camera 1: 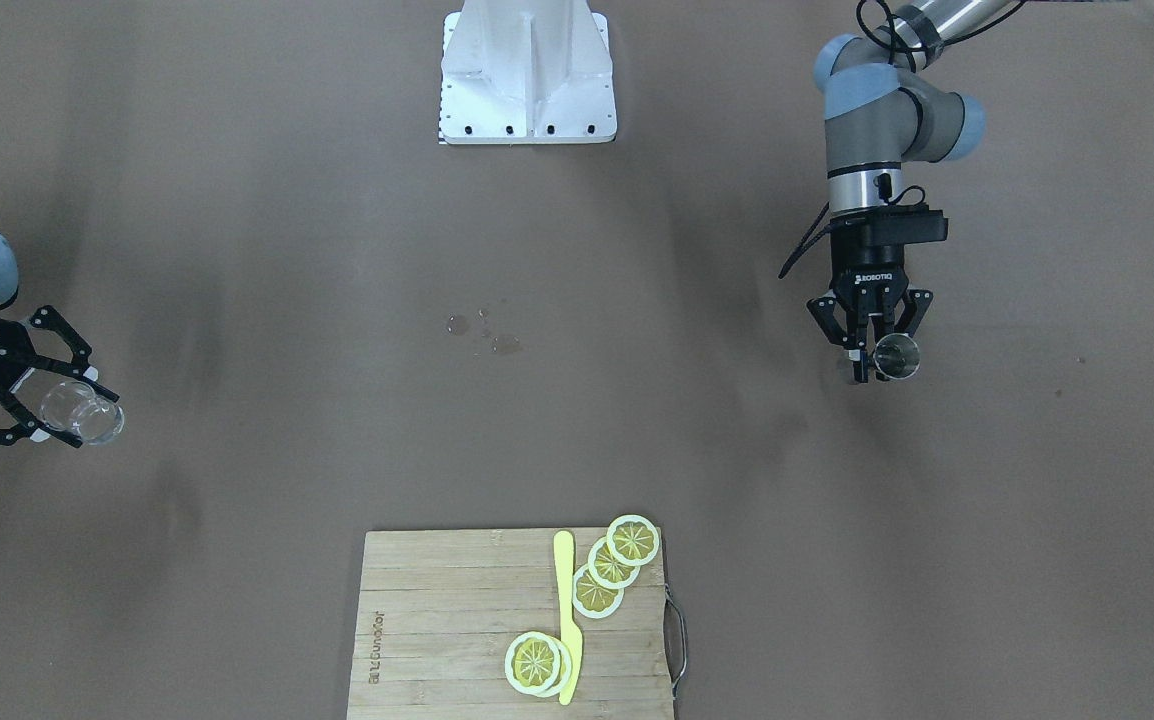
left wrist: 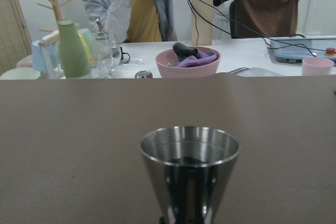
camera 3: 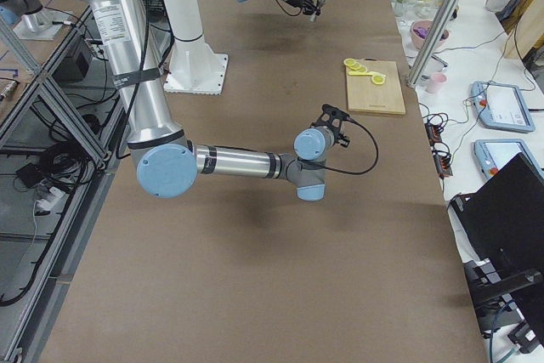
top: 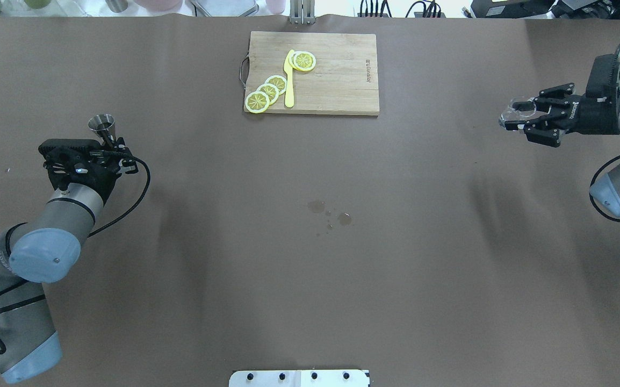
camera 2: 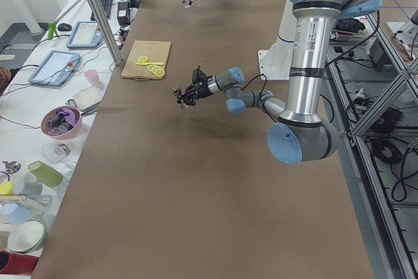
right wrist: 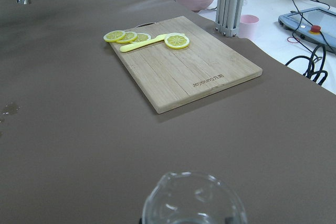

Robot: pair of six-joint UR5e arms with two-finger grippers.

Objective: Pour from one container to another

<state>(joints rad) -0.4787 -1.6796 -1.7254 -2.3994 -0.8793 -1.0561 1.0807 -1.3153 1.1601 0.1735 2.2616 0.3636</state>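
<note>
Between left tool's (camera 1: 872,356) jigger (camera 1: 900,357) and right tool's (camera 1: 69,411) glass (camera 1: 89,417) lie droplets (camera 1: 483,331).

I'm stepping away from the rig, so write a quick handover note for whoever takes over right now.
Left gripper: shut on the metal cup, upright, at the robot's left side.
Right gripper: shut on the clear glass, far off at the right side.
Done: both containers gripped.
Left: bring them together and pour; the glass looks empty. Drops lie mid-table.

Polished steel jigger (left wrist: 189,167) (mirror-glossy), clear smooth glass cup (right wrist: 193,203), matt wooden board (right wrist: 202,74), matt brown table covering (top: 310,301).
</note>
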